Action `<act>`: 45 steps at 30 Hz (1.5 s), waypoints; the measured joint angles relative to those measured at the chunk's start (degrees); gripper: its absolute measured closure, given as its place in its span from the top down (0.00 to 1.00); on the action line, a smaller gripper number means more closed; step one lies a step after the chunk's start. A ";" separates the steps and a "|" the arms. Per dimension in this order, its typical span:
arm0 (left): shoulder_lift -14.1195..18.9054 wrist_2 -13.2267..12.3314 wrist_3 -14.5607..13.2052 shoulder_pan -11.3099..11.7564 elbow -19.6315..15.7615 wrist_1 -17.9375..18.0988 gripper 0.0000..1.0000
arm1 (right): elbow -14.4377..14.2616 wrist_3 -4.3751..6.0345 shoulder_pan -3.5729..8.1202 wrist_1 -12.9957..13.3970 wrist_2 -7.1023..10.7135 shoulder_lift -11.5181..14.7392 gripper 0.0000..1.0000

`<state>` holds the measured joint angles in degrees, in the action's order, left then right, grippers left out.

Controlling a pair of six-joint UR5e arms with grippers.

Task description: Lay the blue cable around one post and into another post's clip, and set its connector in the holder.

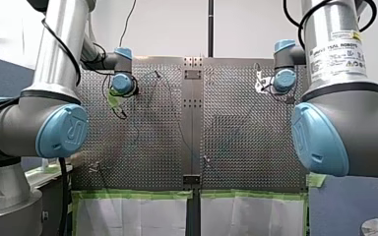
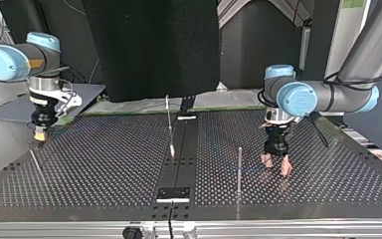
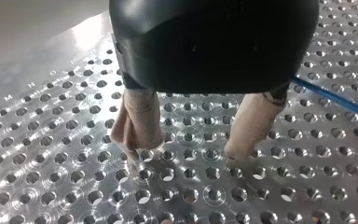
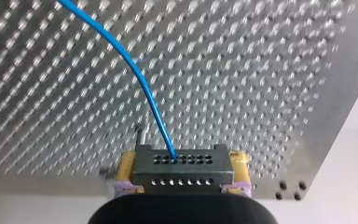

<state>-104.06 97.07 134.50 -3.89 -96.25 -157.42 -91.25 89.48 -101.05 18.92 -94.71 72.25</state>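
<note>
Right wrist view, right fingers (image 4: 127,164) clamped on boxy holed connector (image 4: 182,171), blue cable (image 4: 140,79) curving, left fingers (image 3: 137,122) beige, apart

White label (image 1: 335,54) on my right arm (image 1: 325,19), front view — reads "UNIVERSAL ROBOTS" along its top line; the smaller print and symbols beneath cannot be read. Blue joint cap (image 1: 61,131) on my left arm (image 1: 54,54) — raised "UR" mark.
</note>
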 joint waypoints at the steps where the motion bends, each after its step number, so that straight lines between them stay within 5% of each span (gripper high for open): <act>1: -0.01 0.00 -0.01 0.01 0.00 0.00 1.00 | -0.22 -0.06 0.12 -0.52 -0.15 0.31 0.00; 7: 0.01 -0.07 -0.03 -0.04 0.10 -0.06 1.00 | 0.88 -0.95 1.28 -3.52 0.05 -1.24 0.00; 13: 0.03 -0.20 -0.07 -0.15 0.11 -0.20 1.00 | 3.52 -1.43 3.25 -5.72 2.86 -2.74 0.00; 22: -0.01 -0.36 -0.17 -0.37 0.16 -0.68 1.00 | 4.42 -1.56 8.12 -6.88 8.04 -3.00 0.00; 32: 0.03 0.81 -1.10 -0.81 0.17 -1.02 1.00 | 2.96 0.14 12.75 -3.20 13.47 -3.38 0.00; 45: 0.01 1.21 -1.44 -1.11 0.14 -1.28 1.00 | 2.67 0.34 13.90 3.35 20.69 -7.30 0.00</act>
<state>-104.05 98.28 133.06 -5.01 -96.11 -158.70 -88.59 89.82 -87.16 22.27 -74.01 64.96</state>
